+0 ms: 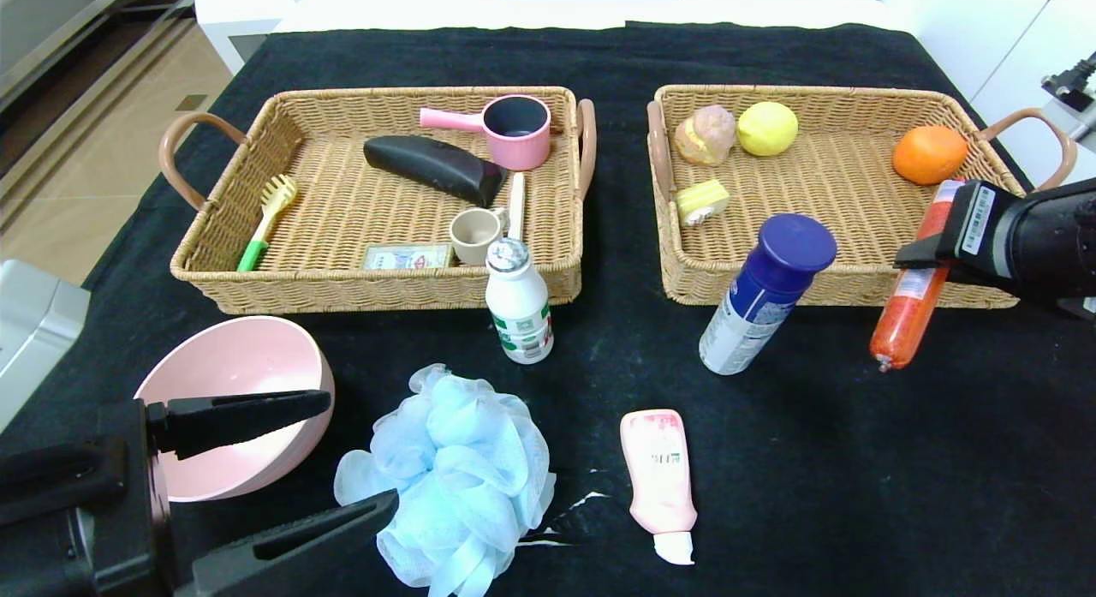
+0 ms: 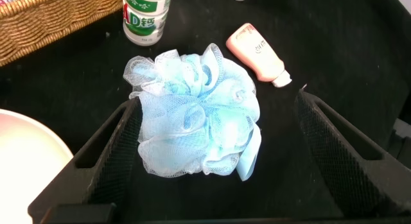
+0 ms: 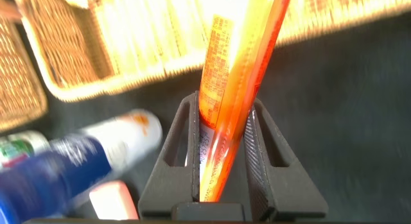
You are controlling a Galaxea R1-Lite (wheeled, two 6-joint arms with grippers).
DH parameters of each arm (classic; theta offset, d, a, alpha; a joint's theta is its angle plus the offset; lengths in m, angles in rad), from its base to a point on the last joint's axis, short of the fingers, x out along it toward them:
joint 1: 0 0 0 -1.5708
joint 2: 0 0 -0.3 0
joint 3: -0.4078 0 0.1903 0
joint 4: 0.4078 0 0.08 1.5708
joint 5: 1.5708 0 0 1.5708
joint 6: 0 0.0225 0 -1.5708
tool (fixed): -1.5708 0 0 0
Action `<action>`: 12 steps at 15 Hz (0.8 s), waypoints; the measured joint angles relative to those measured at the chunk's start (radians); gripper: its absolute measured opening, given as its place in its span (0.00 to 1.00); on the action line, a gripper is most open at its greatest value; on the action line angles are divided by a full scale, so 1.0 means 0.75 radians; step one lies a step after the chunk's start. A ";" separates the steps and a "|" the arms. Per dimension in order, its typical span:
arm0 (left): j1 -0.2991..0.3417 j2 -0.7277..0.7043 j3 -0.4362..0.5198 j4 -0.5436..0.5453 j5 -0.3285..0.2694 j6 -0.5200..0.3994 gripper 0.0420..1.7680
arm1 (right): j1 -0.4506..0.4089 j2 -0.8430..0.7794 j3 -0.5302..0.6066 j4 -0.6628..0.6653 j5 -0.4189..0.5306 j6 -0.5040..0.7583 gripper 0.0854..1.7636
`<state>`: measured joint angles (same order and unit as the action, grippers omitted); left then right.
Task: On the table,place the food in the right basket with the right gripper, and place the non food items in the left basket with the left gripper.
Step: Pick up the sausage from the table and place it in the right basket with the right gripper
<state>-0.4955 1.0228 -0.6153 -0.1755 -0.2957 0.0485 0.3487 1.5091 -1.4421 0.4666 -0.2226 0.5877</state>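
Sausage [image 1: 912, 301]: long orange-red stick, printed label, hanging near-upright at frame right, pinched mid-length by right gripper [image 1: 929, 254]. Left gripper [image 1: 330, 456] spread wide, lower left, flanking blue pouf [image 1: 454, 473].

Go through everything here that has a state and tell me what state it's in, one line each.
Right gripper: jaws shut on the sausage.
Sausage: held off the table, hanging over the right basket's front rim.
Left gripper: jaws open either side of the pouf.
Pouf: on the table, not gripped.
Bowl: upright, empty.
Bottle: standing, capped.
Spray can: standing, capped.
Tube: lying flat, capped.
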 joint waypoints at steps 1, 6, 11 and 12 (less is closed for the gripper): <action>0.000 -0.001 0.000 -0.001 0.001 0.001 0.97 | -0.009 0.022 -0.032 -0.030 0.000 -0.003 0.24; 0.000 -0.016 -0.007 -0.001 0.000 0.000 0.97 | -0.039 0.097 -0.083 -0.342 0.001 -0.061 0.24; 0.000 -0.019 -0.006 0.001 -0.001 0.001 0.97 | -0.088 0.187 -0.087 -0.606 0.000 -0.122 0.24; 0.000 -0.018 -0.005 0.001 -0.002 0.002 0.97 | -0.104 0.209 -0.086 -0.662 0.000 -0.132 0.24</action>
<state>-0.4955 1.0091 -0.6191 -0.1751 -0.2972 0.0500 0.2709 1.6655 -1.5066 -0.0298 -0.2228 0.4887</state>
